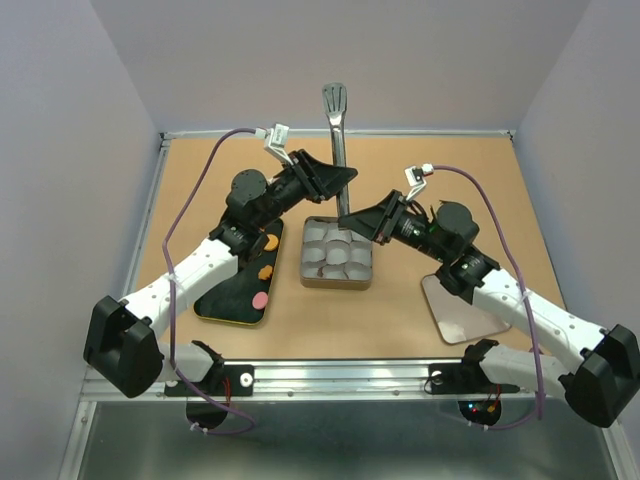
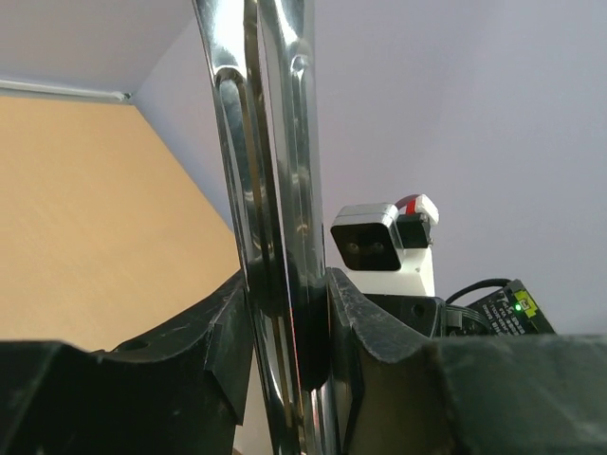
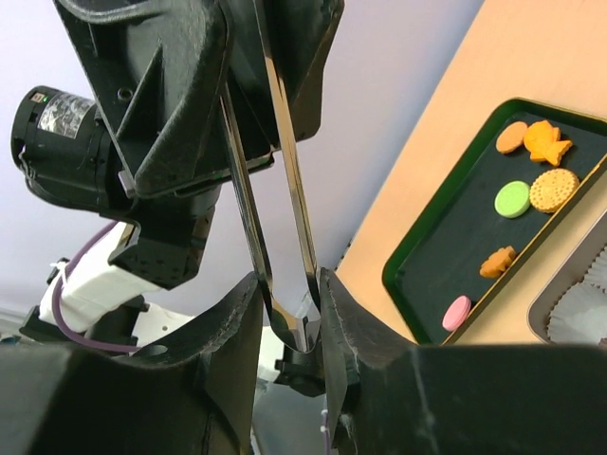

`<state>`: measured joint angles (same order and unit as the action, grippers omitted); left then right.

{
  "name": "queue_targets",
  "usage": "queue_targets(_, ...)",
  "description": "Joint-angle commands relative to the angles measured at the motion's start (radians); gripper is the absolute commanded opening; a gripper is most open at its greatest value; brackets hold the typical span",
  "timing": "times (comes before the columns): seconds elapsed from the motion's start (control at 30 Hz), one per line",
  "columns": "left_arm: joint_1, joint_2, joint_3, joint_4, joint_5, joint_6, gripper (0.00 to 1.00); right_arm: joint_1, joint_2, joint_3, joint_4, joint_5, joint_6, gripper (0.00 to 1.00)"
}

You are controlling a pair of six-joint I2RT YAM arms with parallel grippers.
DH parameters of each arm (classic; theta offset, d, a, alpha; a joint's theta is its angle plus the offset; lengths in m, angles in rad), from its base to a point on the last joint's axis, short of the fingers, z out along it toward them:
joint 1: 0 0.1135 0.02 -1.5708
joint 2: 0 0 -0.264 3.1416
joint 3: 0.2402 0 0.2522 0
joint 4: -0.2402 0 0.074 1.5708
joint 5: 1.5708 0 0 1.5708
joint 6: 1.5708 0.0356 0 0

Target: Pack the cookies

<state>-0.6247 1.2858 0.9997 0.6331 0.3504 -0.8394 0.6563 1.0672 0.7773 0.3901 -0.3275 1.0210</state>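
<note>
The cookies lie on a dark green tray (image 1: 215, 300) at the left: orange ones (image 1: 265, 271) and a pink one (image 1: 259, 299). The right wrist view shows them too: an orange fish (image 3: 547, 142), a yellow-green round (image 3: 512, 199), a pink round (image 3: 456, 312). Metal tongs (image 1: 335, 110) stand up over the table's middle. My left gripper (image 1: 340, 178) is part open around their shaft (image 2: 261, 142). My right gripper (image 1: 350, 222) is shut on their lower end (image 3: 285, 171), both blades between its fingers. A metal box (image 1: 304, 270) holds white paper cups.
A flat pinkish lid (image 1: 462, 310) lies on the table at the right, under my right arm. The box's edge with a paper cup (image 3: 579, 303) shows at the lower right of the right wrist view. Grey walls close in the tan table.
</note>
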Motion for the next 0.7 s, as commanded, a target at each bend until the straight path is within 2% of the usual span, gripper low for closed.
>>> queue_targets(0.0,-0.026,-0.042,-0.012,0.070,0.032,0.002,0.44,-0.001,0.020,0.088,0.079,0.100,0.017,0.20)
queue_targets(0.5,-0.035,-0.074,-0.041,0.077,0.015,0.010,0.43,-0.003,0.048,0.071,0.135,0.101,0.057,0.21)
queue_targets(0.6,-0.033,-0.085,-0.038,0.065,0.004,0.025,0.38,-0.003,0.053,0.060,0.139,0.087,0.064,0.29)
queue_targets(0.67,-0.035,-0.094,-0.027,0.021,-0.002,0.054,0.38,-0.003,0.050,0.056,0.139,0.085,0.064,0.43)
